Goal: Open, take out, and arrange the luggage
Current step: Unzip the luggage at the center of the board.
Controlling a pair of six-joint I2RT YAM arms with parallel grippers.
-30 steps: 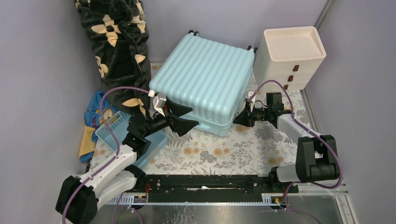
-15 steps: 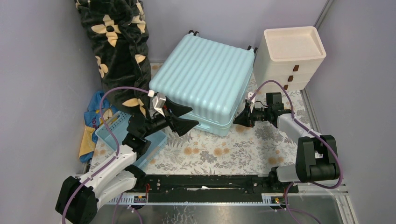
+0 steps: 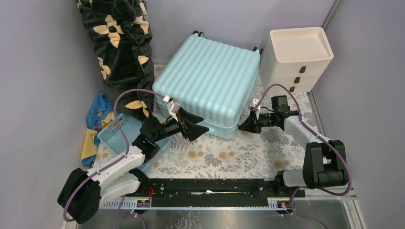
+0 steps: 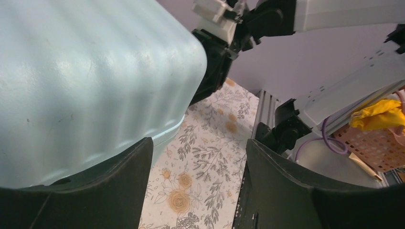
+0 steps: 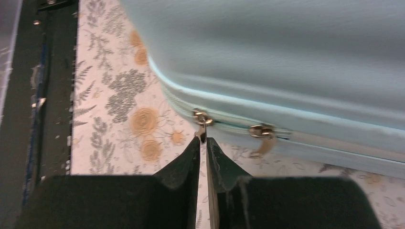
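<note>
No text, label, brand, number or sign can be read in any view. The ribbed shell of the luggage (image 3: 207,78) and the fronts of the cream drawer unit (image 3: 298,64) are seen plain, and any marking on the arms is too small to be made out.

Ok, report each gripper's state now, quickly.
Left gripper: open, empty, at the suitcase corner.
Right gripper: shut on the zipper pull.
</note>
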